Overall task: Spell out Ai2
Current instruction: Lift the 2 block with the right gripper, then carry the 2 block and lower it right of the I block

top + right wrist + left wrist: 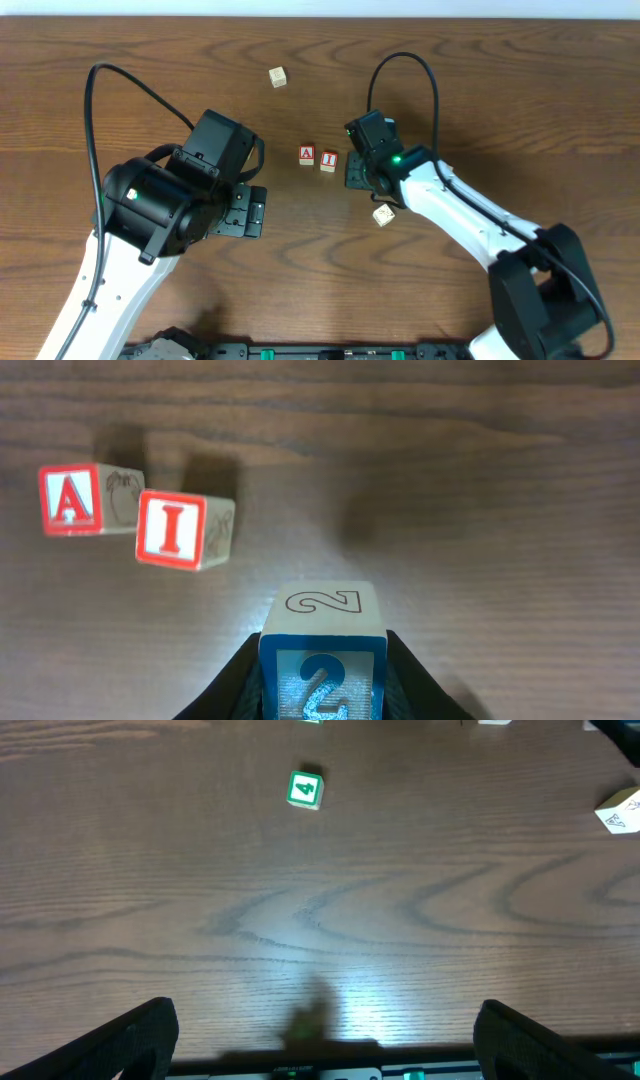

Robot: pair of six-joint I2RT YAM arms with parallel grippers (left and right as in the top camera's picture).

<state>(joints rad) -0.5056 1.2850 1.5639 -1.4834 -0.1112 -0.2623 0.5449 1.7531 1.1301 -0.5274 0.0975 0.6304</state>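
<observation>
A red "A" block (306, 155) and a red "I" block (329, 161) stand side by side at the table's middle; both show in the right wrist view, A (70, 499) left of I (172, 530), the I block turned a little. My right gripper (357, 172) is just right of the I block, shut on a blue "2" block (322, 660), its side face showing an outlined 2. My left gripper (258, 211) is open and empty over bare wood, left of the blocks; its fingers frame the bottom of the left wrist view (320, 1040).
A plain wooden block (278, 76) lies at the back. Another block (384, 215) lies just below my right gripper. A green "4" block (305, 790) and a block (620, 812) show in the left wrist view.
</observation>
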